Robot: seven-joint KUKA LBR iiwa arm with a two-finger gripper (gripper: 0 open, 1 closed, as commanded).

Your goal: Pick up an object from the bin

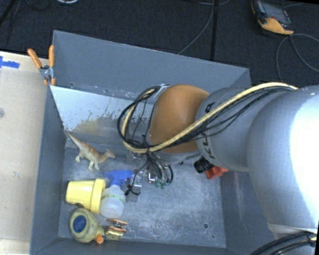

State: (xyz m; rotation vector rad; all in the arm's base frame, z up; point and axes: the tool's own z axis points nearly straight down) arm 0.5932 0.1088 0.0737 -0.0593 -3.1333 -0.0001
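My gripper (135, 186) hangs low over the left middle of the bin, below the arm's orange cover. It is right beside a small blue thing (117, 177), at that thing's right edge. Just under the gripper lies a whitish translucent bottle (113, 202), and a yellow cup (85, 192) on its side touches the bottle's left. I see nothing clearly held.
A tan toy dinosaur (90, 153) stands further back on the left. A yellow round thing with a blue centre (83, 224) and a small copper-coloured piece (116, 226) lie by the front wall. A red thing (217, 172) peeks out under the arm at the right.
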